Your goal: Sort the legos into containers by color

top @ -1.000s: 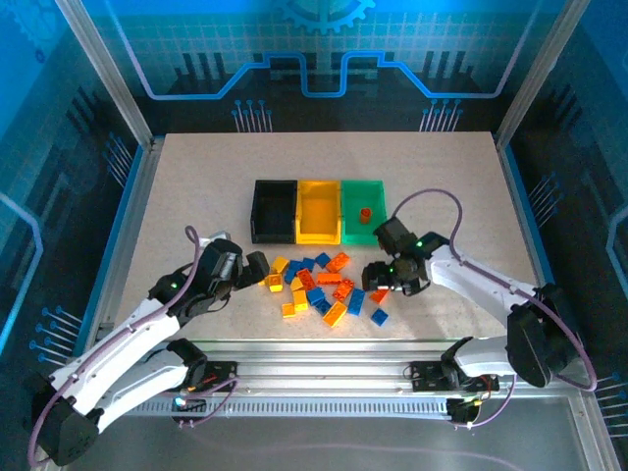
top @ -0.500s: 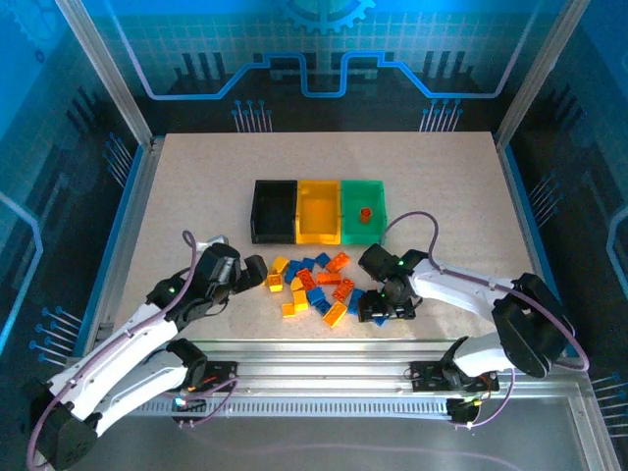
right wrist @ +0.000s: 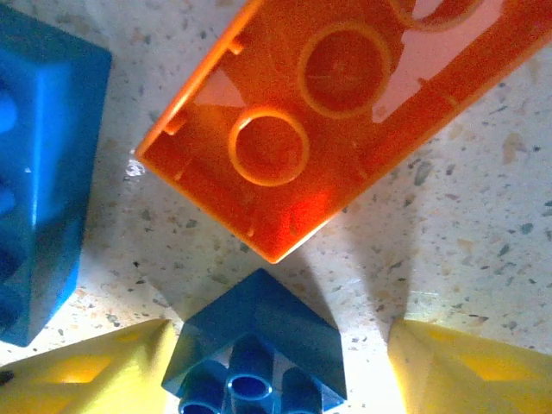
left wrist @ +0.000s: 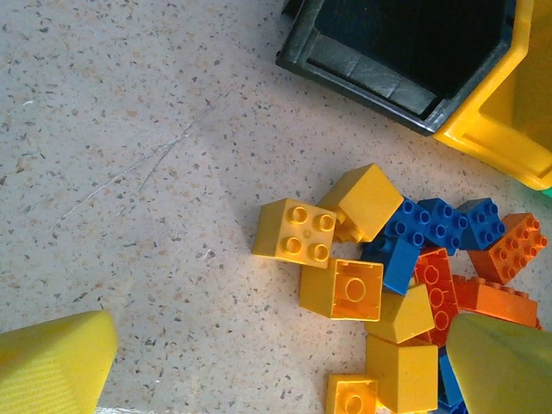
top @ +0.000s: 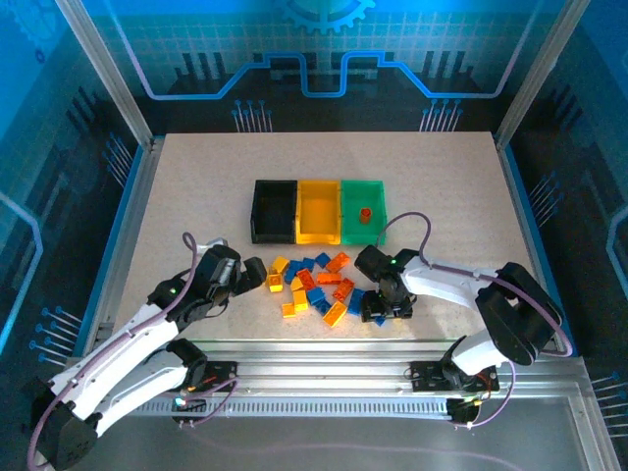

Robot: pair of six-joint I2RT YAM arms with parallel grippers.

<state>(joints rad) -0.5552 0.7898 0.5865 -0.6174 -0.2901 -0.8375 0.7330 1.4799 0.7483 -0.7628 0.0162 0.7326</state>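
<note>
Top external view: a speckled tabletop (top: 196,196) sits inside a blue-lit enclosure with metal frame posts (top: 98,78). The containers (top: 298,206) stand mid-table in a joined row, with the black bin (top: 257,211) on the left, the yellow bin (top: 318,235) in the centre and the green bin (top: 381,211) on the right. One small orange-red piece (top: 364,215) lies in the green bin.

The legos (top: 319,285) lie in a loose heap just in front of the containers, between the two arms. Nothing stands between the heap and the bins.

From the left wrist, the left hand (left wrist: 276,345) is spread wide above the heap's left edge and grips nothing. Below it are a yellow four-stud brick (left wrist: 295,233) and an upturned yellow brick (left wrist: 342,289) showing its hollow. Blue bricks (left wrist: 431,224) and an orange studded brick (left wrist: 509,246) crowd just beyond.

From the right wrist, the right hand (right wrist: 280,366) is spread around a small blue brick (right wrist: 259,345), studs up. One pad is at the brick's edge and the other is apart from it. A long orange brick (right wrist: 328,112) lies upside down just beyond that brick's corner, its round tubes showing. Another blue brick (right wrist: 43,172) lies beside it.
</note>
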